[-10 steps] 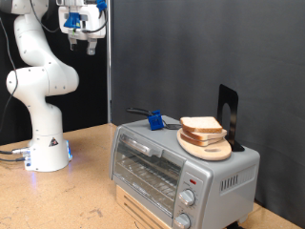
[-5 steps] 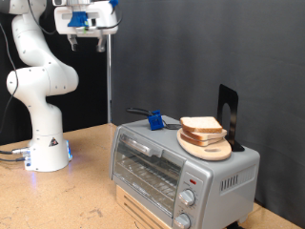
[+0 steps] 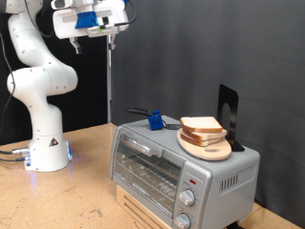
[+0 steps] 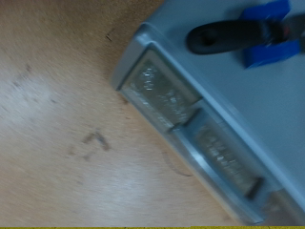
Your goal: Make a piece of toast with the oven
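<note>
The silver-grey oven (image 3: 181,164) stands on the wooden table at the exterior view's lower right, its glass door closed. On its top lies a round wooden plate (image 3: 212,151) with three bread slices stacked; the top slice, the piece of toast (image 3: 200,124), is pale with a brown crust. My gripper (image 3: 111,34) is high in the air at the exterior view's top left, far from the oven and the bread, with nothing seen in it. The wrist view shows the oven's top front corner (image 4: 238,105) and the door handle (image 4: 191,129) from above; no fingers show there.
A blue piece with a black handle (image 3: 151,120) lies on the oven's top, also in the wrist view (image 4: 265,38). A black upright stand (image 3: 227,114) is behind the plate. The robot base (image 3: 46,153) stands on the table at the exterior view's left.
The hand has moved towards the exterior view's right and turned, high above the table. The oven, plate and bread have not moved.
</note>
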`<move>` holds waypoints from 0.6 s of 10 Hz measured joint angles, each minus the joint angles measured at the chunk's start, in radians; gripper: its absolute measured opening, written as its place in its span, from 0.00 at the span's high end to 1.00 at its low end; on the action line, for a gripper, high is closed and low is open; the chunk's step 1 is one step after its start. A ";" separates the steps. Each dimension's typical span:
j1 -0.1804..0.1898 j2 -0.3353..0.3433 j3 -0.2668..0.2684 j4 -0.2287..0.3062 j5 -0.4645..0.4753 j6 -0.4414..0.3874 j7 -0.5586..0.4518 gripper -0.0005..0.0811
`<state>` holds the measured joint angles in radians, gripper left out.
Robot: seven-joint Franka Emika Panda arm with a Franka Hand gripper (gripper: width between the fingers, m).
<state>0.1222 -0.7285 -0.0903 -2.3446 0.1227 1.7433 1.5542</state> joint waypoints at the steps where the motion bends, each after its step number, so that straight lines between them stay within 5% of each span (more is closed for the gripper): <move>1: 0.033 0.022 -0.015 0.002 0.020 0.062 -0.113 0.16; 4: 0.113 0.124 -0.062 0.037 0.061 0.201 -0.397 0.16; 6: 0.114 0.114 -0.069 0.032 0.072 0.170 -0.414 0.16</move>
<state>0.2358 -0.6145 -0.1591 -2.3128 0.1949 1.9128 1.1403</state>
